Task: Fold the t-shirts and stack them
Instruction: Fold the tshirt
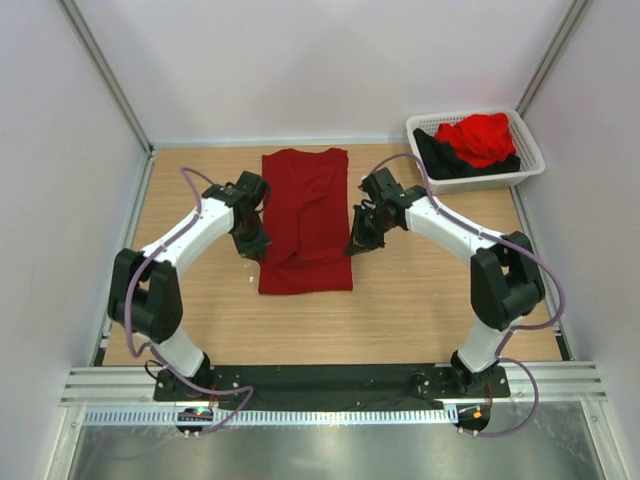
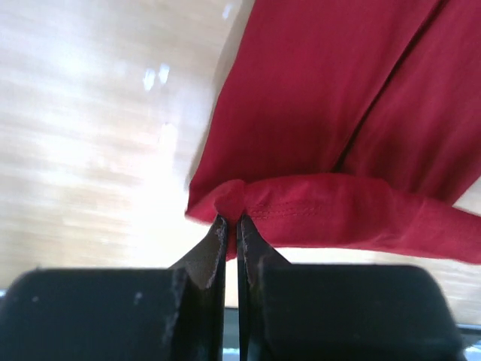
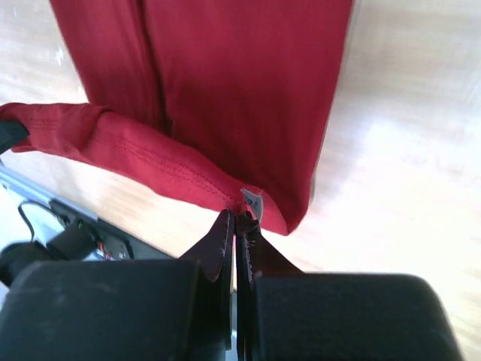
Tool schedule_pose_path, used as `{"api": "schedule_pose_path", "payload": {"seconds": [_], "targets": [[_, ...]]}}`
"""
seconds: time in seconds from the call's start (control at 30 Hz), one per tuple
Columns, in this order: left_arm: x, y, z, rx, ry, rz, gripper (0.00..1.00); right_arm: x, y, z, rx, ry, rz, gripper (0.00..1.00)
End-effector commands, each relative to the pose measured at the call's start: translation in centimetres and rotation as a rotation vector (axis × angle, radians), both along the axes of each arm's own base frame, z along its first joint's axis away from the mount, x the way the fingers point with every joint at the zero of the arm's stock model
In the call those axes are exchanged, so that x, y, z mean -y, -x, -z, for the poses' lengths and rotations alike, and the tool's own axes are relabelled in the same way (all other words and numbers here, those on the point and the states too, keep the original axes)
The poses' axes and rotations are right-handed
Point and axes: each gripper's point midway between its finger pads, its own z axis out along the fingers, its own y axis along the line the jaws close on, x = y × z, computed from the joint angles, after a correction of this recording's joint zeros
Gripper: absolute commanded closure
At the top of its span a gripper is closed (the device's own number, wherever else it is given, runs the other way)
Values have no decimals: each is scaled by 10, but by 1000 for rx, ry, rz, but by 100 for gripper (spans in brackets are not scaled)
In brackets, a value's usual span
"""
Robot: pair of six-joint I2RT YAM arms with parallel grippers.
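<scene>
Closed to a thin slit, the jaws of the left gripper (image 2: 231, 219) pinch one corner of the stitched hem of the dark crimson red soft cloth short-sleeved t-shirt (image 2: 316, 113). The right gripper (image 3: 235, 218) is in the same condition: its jaws are pressed together on the opposite hem corner. The hem runs as a doubled band from one gripper to the other, raised off the light wooden table (image 1: 420, 300). The rest of the garment lies flat on the table beyond both sets of fingertips.

In the overhead view the shirt lies lengthwise between the two grippers, with its collar at the end away from the arm bases. Beyond the right gripper, on its outer side and well apart from it, stands a white latticed plastic basket (image 1: 530, 150). It holds a crumpled bright red t-shirt (image 1: 482, 137) resting on a black t-shirt (image 1: 440, 158).
</scene>
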Motion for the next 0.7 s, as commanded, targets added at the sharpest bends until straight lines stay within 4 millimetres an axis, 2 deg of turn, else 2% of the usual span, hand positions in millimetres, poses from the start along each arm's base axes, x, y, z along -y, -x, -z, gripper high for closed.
{"api": "schedule_pose_path", "payload": {"seconds": [0.0, 0.03, 0.13, 0.17, 0.2, 0.23, 0.27, 0.33, 0.4, 0.47, 0.5, 0.67], "targets": [[-3, -26, -6, 11, -15, 99, 100, 3, -31, -11, 43, 1, -8, 99], [-2, -37, -2, 7, -20, 97, 100, 2, -36, -8, 39, 6, -8, 99], [-10, -53, 3, -5, -17, 79, 100, 3, -60, -4, 36, 39, -17, 99], [-9, -60, 0, 6, -1, 74, 100, 0, -69, -11, 52, 29, -16, 99], [-11, -67, -1, 15, 5, 63, 100, 0, -75, -1, 30, 34, -16, 99], [-13, -72, 0, 19, 5, 58, 100, 0, -86, -8, 48, 24, -11, 99], [-6, -79, -1, 14, 41, 65, 100, 1, -89, -4, 35, 27, -6, 99], [-7, -86, 1, 5, 49, 72, 100, 1, -97, 3, 20, 26, -4, 99], [-3, -96, 3, 0, 70, 72, 100, 0, -106, -1, 33, 19, 0, 99], [-2, -102, 9, -17, 74, 75, 100, 1, -114, 4, 28, 21, 8, 99], [0, -108, 6, -2, 77, 78, 100, 1, -115, 4, 25, 18, 12, 99], [-2, -118, 10, -3, 68, 60, 100, -2, -129, 11, 7, -14, 34, 99]]}}
